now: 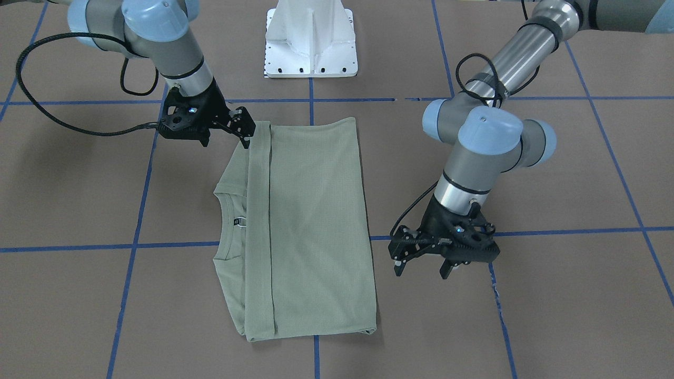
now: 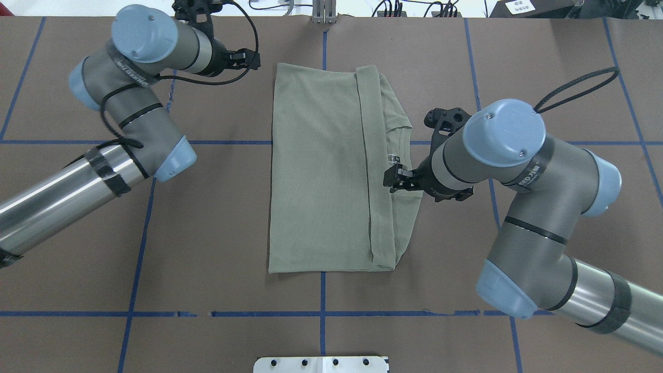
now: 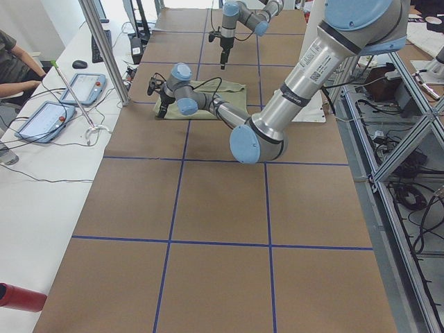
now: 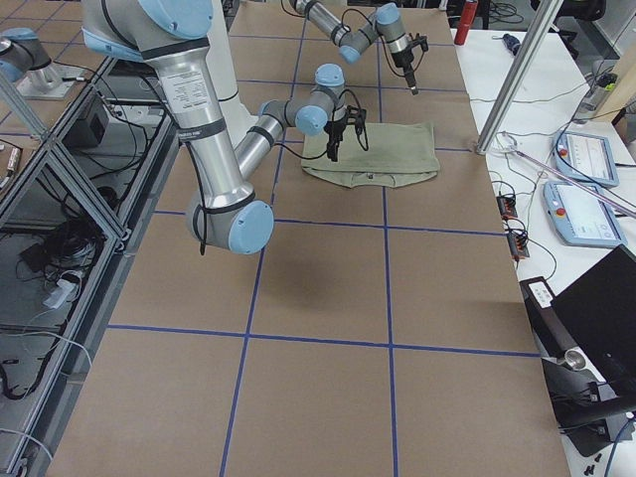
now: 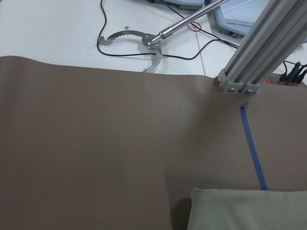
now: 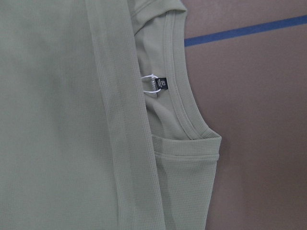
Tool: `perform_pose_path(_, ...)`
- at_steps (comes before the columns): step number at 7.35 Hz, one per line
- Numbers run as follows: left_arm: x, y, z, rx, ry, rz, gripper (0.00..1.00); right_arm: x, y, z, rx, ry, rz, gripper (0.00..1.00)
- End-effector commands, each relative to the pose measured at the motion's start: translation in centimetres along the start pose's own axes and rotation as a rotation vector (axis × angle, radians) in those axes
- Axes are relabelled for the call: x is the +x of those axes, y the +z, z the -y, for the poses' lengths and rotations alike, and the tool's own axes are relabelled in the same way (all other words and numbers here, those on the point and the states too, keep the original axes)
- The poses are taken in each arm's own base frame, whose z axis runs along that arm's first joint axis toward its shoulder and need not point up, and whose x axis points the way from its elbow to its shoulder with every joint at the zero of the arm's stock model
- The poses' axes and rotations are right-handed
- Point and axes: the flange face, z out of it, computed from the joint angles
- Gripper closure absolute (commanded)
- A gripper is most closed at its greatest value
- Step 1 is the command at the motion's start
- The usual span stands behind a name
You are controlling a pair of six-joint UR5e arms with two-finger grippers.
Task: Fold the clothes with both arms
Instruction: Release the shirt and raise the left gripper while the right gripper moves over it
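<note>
The pale green shirt (image 1: 316,221) (image 2: 321,171) lies flat on the brown table, folded into a tall rectangle with a sleeve strip laid along it. Its neck label (image 6: 160,85) and collar show on the right arm's side. My right gripper (image 1: 245,129) (image 2: 393,178) hovers open over the shirt's collar-side edge and holds no cloth. My left gripper (image 1: 421,268) (image 2: 248,57) hangs open beside the opposite long edge, off the fabric. A shirt corner (image 5: 249,211) shows at the bottom of the left wrist view.
The white pedestal base (image 1: 310,47) stands at the robot's side of the table. Blue tape lines (image 2: 321,313) grid the brown surface. An aluminium post (image 5: 254,62) and a metal tool (image 5: 144,40) lie past the far edge. Tablets (image 3: 76,87) and a person's arm (image 3: 14,62) are at the side bench.
</note>
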Motion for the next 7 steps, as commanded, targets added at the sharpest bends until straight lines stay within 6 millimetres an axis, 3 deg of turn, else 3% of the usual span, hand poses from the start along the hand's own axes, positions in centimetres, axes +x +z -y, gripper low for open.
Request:
perform_pose_path(1,0.6,-8.1,-3.1,-0.053,0.0,0.002,0.0,-3.2,3.4,-1.9,-0.016,-0.101,-0.087,0.0)
perform_pose_path(2,1.5,-9.7,-4.4,-0.069,-0.001,-0.005,0.0,-5.2,4.7,-4.2,-0.009,-0.136,-0.14,0.0)
perform_pose_path(4,0.9,-9.6,-5.3,-0.079,-0.002,0.001,0.0,-7.1,6.6,-7.2,-0.043,-0.189,-0.213,0.0)
perform_pose_path(7,0.2,-9.7,-5.9,-0.084,-0.005,0.006,0.0,-8.1,9.7,-8.4,-0.06,-0.234,-0.264,0.0)
